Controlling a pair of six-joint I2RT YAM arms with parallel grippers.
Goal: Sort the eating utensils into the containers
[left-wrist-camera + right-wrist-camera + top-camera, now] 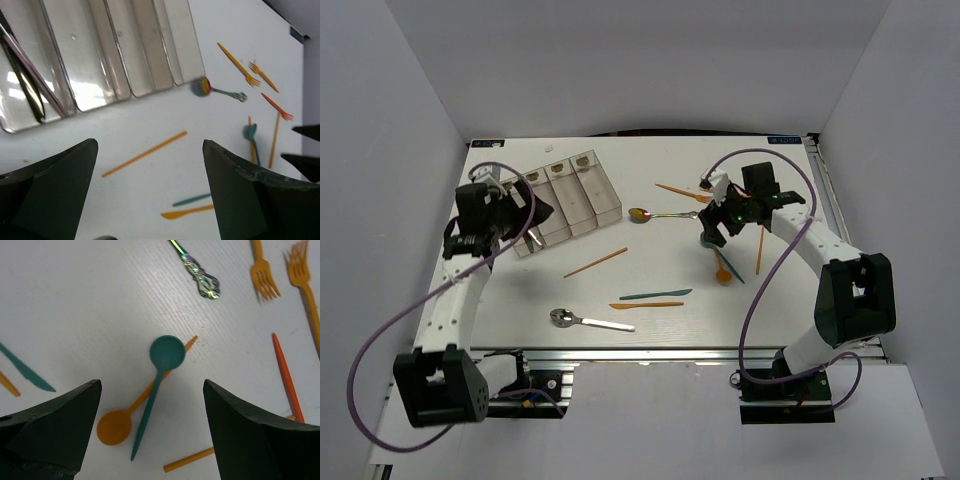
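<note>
My right gripper (150,386) hangs tilted down over the teal spoon (166,353), fingers spread and empty (my left gripper (150,147), likewise spread, hovers near the containers (145,55)).

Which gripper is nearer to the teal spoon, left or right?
Right. The right gripper hovers just above the teal spoon, fingers open; the left gripper is across the table, by the containers.

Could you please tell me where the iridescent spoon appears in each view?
Top external: iridescent spoon at centre, right of the containers.
Left wrist: upper middle, off the containers' corner.
Right wrist: only its handle, top edge.
Shared landmark: orange fork beyond the handle.
</note>
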